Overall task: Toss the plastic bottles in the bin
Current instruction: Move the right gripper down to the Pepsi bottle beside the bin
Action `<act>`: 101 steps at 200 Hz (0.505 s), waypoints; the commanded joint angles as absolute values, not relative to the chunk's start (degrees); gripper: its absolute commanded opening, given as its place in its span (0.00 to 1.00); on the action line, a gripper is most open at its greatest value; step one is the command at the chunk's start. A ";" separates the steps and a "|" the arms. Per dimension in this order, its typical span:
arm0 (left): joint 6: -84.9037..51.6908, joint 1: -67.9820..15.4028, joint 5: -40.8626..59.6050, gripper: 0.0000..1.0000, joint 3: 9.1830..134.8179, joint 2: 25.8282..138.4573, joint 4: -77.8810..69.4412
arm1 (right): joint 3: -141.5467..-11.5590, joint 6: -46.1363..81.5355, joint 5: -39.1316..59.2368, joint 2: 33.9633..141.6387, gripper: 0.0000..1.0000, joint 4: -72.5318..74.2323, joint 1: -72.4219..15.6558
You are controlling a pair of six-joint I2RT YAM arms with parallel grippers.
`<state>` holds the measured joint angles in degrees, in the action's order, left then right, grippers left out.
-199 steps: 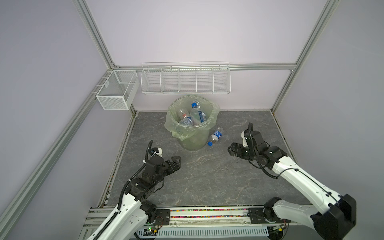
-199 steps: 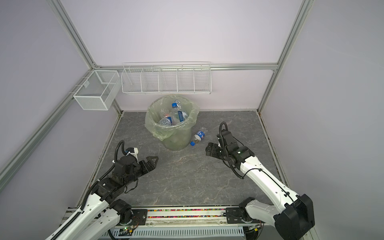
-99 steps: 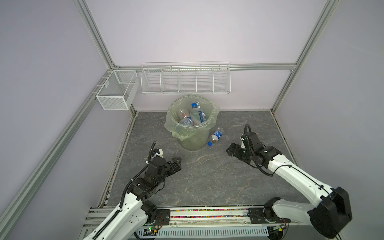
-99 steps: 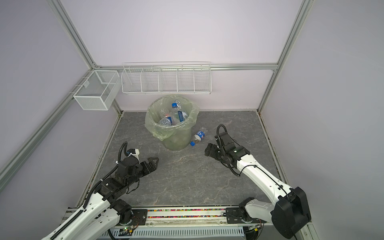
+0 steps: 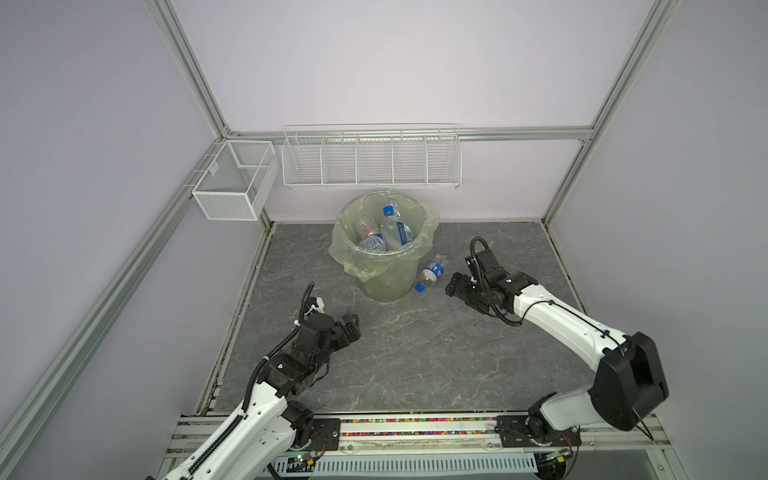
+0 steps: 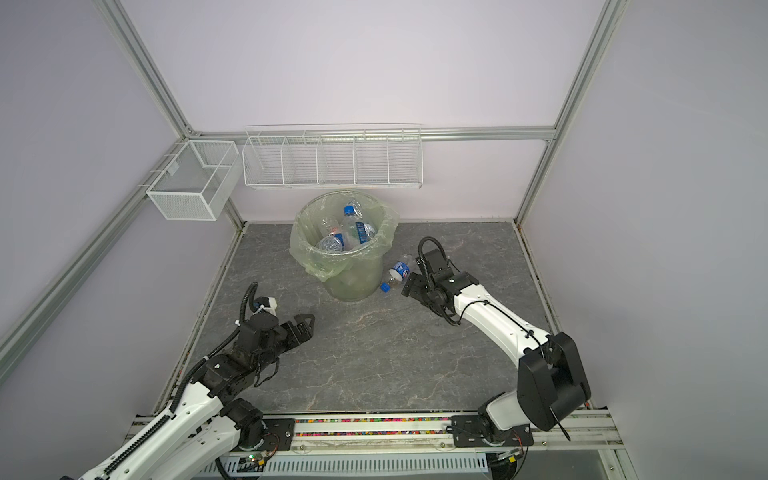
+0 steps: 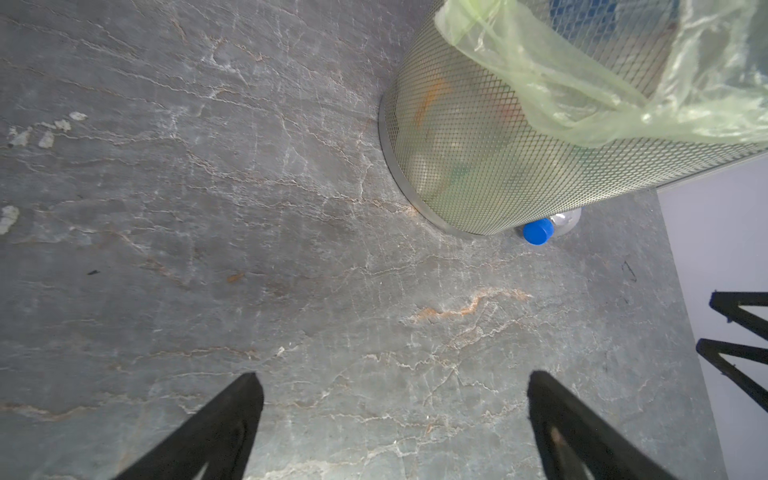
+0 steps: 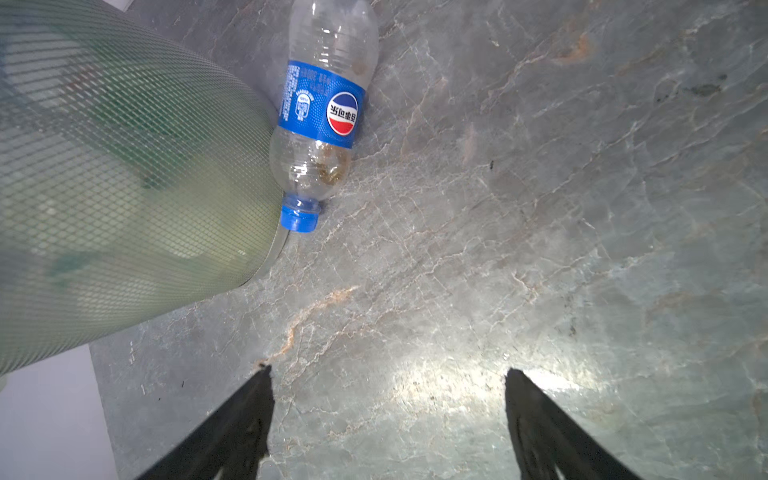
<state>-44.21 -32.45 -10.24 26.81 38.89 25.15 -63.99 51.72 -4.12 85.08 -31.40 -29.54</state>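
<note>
The bin (image 5: 386, 286) (image 6: 353, 286) stands at the back middle of the floor, with a green bag folded over its rim. Several plastic bottles (image 5: 395, 228) (image 6: 357, 230) lie inside it. One clear bottle with a blue label and blue cap (image 5: 432, 272) (image 6: 398, 272) (image 8: 320, 112) lies on the floor against the bin's right side. My right gripper (image 5: 453, 286) (image 6: 409, 286) (image 8: 386, 374) is open and empty, just right of that bottle's cap end. My left gripper (image 5: 353, 326) (image 6: 307, 324) (image 7: 392, 378) is open and empty over bare floor in front of the bin (image 7: 478, 145).
A long white wire basket (image 5: 370, 162) hangs on the back wall above the bin. A smaller mesh basket (image 5: 232, 187) hangs at the back left corner. Walls and aluminium posts close the floor on three sides; the arms' rail (image 5: 415, 424) runs along the front.
My right gripper has moved left and a little farther back, closer to the bottle on the floor. The left arm has shifted only slightly. Both grippers stay open.
</note>
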 commanded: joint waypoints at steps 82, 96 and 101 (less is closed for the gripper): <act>-38.03 -26.13 -8.59 0.99 28.13 40.73 25.06 | -74.95 56.47 -6.61 97.23 0.88 -31.71 -28.77; -37.24 -25.00 -7.10 0.99 28.32 41.50 24.14 | -75.57 57.06 -5.46 98.96 0.88 -30.90 -28.34; -36.99 -24.88 -7.11 0.99 28.54 41.95 24.11 | -75.95 57.09 -5.01 99.64 0.88 -30.58 -28.19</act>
<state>-39.57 -26.26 -9.02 26.76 40.84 25.08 -74.41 54.89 -6.11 96.90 -31.42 -29.12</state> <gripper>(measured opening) 0.994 0.882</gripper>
